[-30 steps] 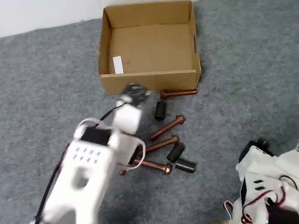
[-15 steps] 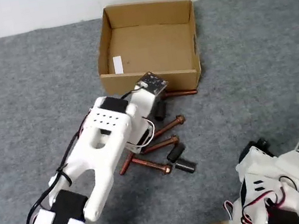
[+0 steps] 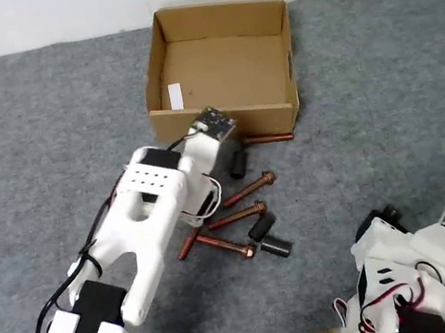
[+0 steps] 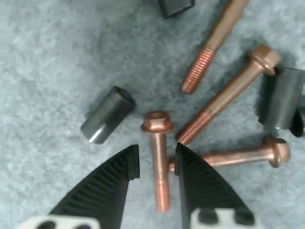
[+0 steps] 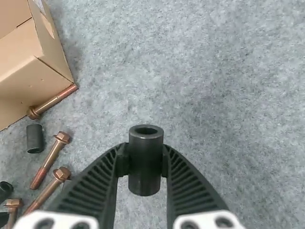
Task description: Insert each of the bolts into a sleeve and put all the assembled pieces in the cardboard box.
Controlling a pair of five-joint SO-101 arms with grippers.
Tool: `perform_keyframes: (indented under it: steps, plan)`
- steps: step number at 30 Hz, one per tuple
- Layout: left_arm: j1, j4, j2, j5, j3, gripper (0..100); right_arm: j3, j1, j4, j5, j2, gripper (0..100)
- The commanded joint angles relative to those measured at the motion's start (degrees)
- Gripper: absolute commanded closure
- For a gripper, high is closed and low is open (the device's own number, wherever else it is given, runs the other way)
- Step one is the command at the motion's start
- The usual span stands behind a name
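Several copper bolts and black sleeves lie on the grey carpet in front of the cardboard box (image 3: pixel 223 120). My left gripper (image 4: pixel 156 155) is open and low over the pile, its fingers on either side of one bolt (image 4: pixel 157 167) without clamping it. A grey sleeve (image 4: pixel 107 114) lies close beside that bolt's head. In the high view the left arm covers this bolt; two other bolts (image 3: pixel 248 189) (image 3: pixel 239 213) lie just beyond it. My right gripper (image 5: pixel 144 160) is shut on a black sleeve (image 5: pixel 145 152), held upright above bare carpet near the front right.
One bolt (image 3: pixel 266 137) lies against the box's front wall, with a sleeve (image 3: pixel 238 162) just below it. Two more sleeves (image 3: pixel 261 227) (image 3: pixel 276 248) sit at the pile's near side. The box is open-topped with a white label inside. Carpet to the left and right is free.
The left arm has come down over the bolt pile and then shifted slightly left. The right arm has kept still with its sleeve.
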Motion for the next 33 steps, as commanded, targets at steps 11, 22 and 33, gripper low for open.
perform_keyframes:
  steps: [11,22,33]
  plan:
    - [0.00,1.93,16.18,4.48,-11.21,89,-0.35,0.57,-1.19,0.62,-0.13,99.1]
    - [-0.18,8.62,7.91,4.75,-12.00,99,-0.35,0.31,-1.19,0.62,-0.22,99.1]
    - [0.00,2.64,-36.92,5.10,13.49,99,-0.35,-1.36,-1.19,0.62,-2.07,99.1]
